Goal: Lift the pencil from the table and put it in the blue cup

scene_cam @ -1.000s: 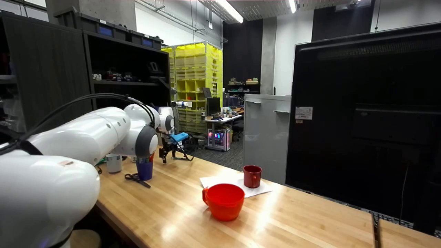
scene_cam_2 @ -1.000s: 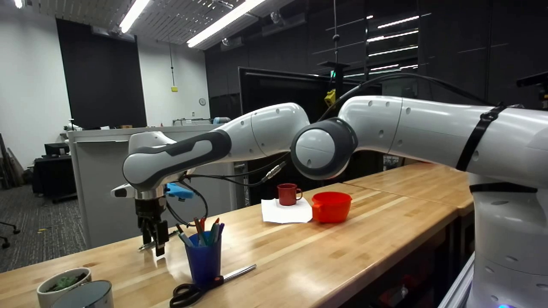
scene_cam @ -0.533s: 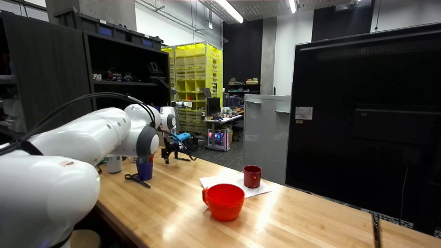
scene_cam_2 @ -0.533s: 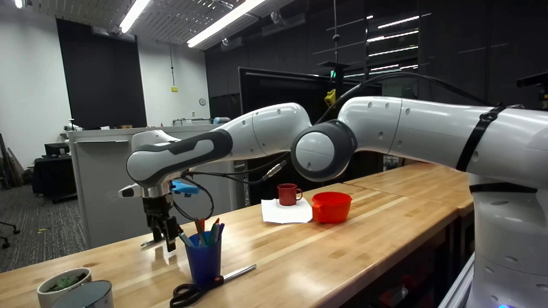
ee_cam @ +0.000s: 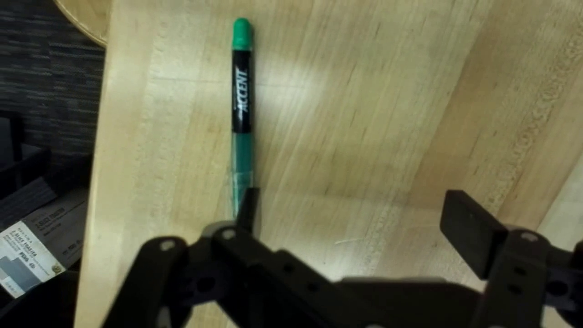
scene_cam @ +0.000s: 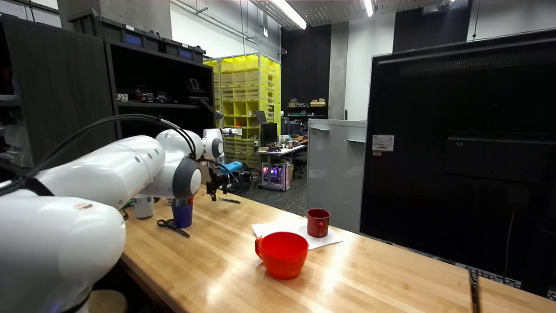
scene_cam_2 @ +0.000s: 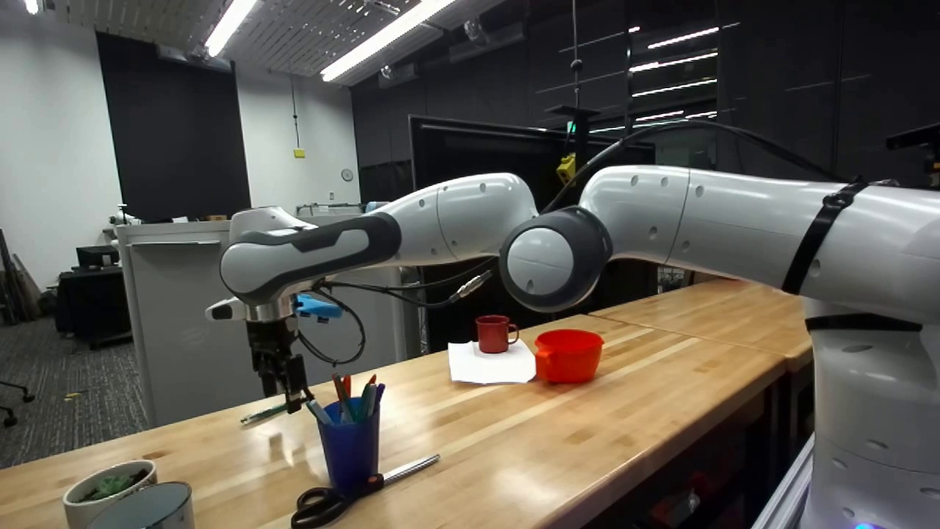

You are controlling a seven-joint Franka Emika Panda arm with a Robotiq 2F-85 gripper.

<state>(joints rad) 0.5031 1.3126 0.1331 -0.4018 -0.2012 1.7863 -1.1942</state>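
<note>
Above the table (scene_cam_2: 514, 455), the fingers (ee_cam: 473, 232) point downward and are spread wide, wood grain showing between them. Near the table's edge lies the green highlighter (ee_cam: 241, 91), its black band printed "ACCENT"; in the wrist view one finger covers part of its clear end, though they hang above the wood, apart from it. Behind them the white arm (scene_cam_2: 543, 257) reaches out long and low, bent at the elbow, with its wrist turned down. Close by, the blue cup (scene_cam_2: 349, 452) stands upright, packed with pens (scene_cam_2: 367, 402), and scissors (scene_cam_2: 373, 484) lie at its foot. A pot (scene_cam_2: 79, 514) with a small plant (scene_cam_2: 112, 483) sits beside a grey cup (scene_cam: 143, 208). Farther along, a dark red mug (scene_cam_2: 492, 336) rests on white paper (scene_cam_2: 490, 372), near a red bowl (scene_cam_2: 576, 364) with a handle. Beyond the table's edge, a box (ee_cam: 32, 257) reads "2-SLICE TOASTER"; the sticker (scene_cam: 383, 143) on a black panel (scene_cam: 460, 195) is too small to read.
</note>
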